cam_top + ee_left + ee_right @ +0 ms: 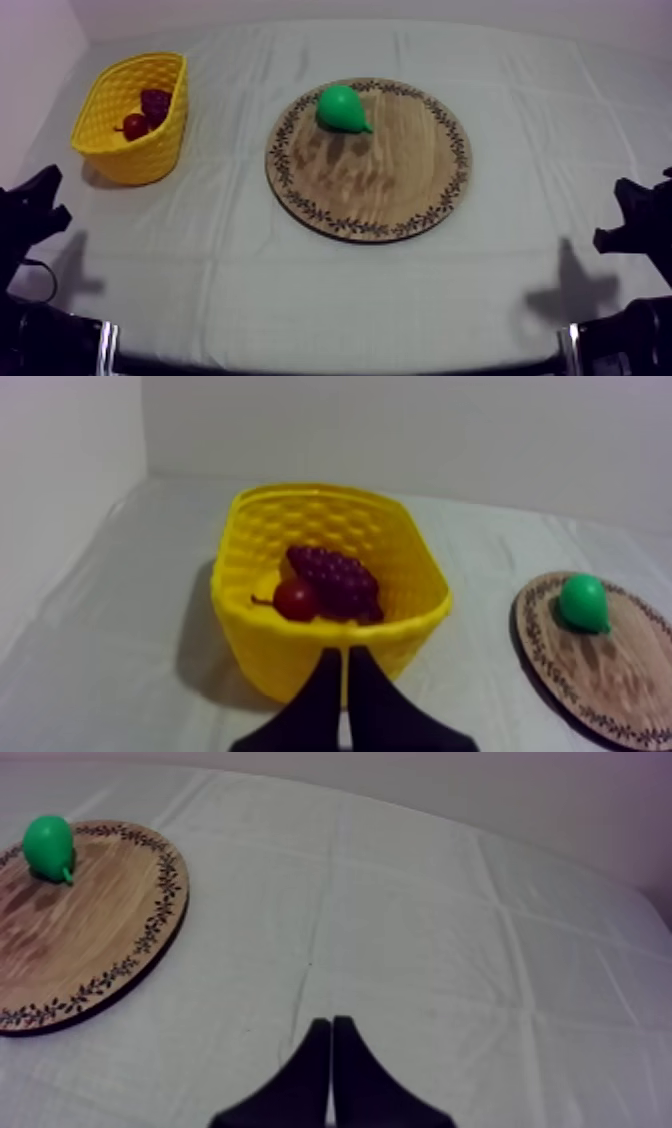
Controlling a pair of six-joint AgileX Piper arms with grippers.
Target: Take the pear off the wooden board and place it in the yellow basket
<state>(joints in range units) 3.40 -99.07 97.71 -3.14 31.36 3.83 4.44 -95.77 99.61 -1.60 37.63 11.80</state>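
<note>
While both arms are held up above their own sides of the table, my left gripper (pixel 341 654) has its two black fingers pressed together in a narrow wedge with nothing between them. Just ahead of their tips stands the yellow woven plastic basket (pixel 258 644), holding a dark purple bunch of toy grapes (pixel 338 581) with a small red fruit (pixel 296 600) just beside it. Farther ahead, to that gripper's right, lies the round wooden board with a patterned rim (pixel 600 681), and the smooth green toy pear (pixel 583 602) rests near its far edge. My right gripper (pixel 331 1022), likewise closed and empty, points over bare grey-white cloth (pixel 450 932), well apart from the pear ahead to its left.
</note>
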